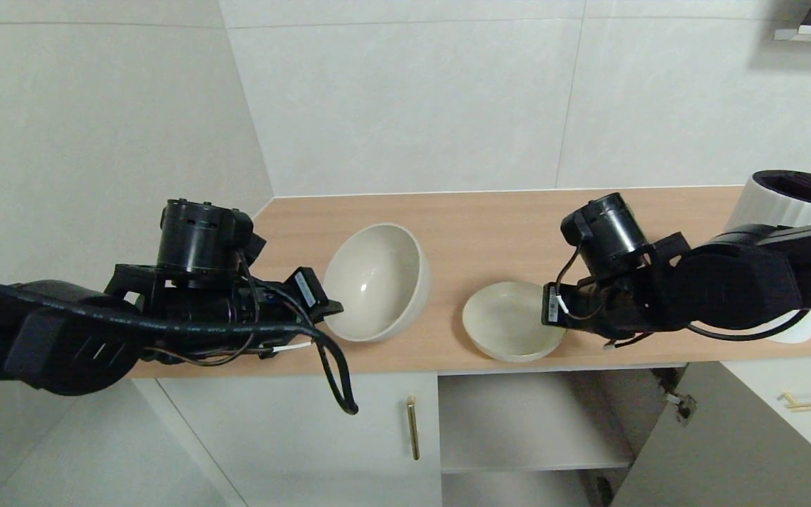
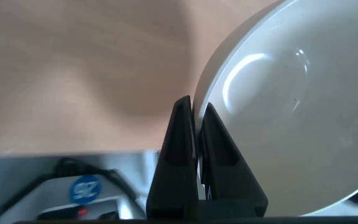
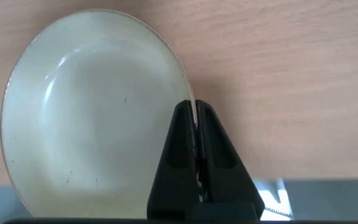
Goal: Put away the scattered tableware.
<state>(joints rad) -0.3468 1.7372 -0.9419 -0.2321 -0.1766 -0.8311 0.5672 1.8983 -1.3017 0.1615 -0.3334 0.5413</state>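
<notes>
Left gripper [image 2: 196, 107] clamps the rim of a deep cream bowl [image 2: 291, 112]; right gripper [image 3: 196, 111] clamps a shallow dish [image 3: 92, 112] likewise. Either glazed edge might slip when lifted.

1 deep bowl [image 1: 377, 282], 1 shallow dish [image 1: 507, 320], 2 grippers: left gripper [image 1: 331, 308], right gripper [image 1: 550, 308], 1 white canister [image 1: 757, 208], 1 wooden counter [image 1: 490, 225], 1 open cabinet [image 1: 518, 422], 2 brass handles [image 1: 412, 427].
</notes>
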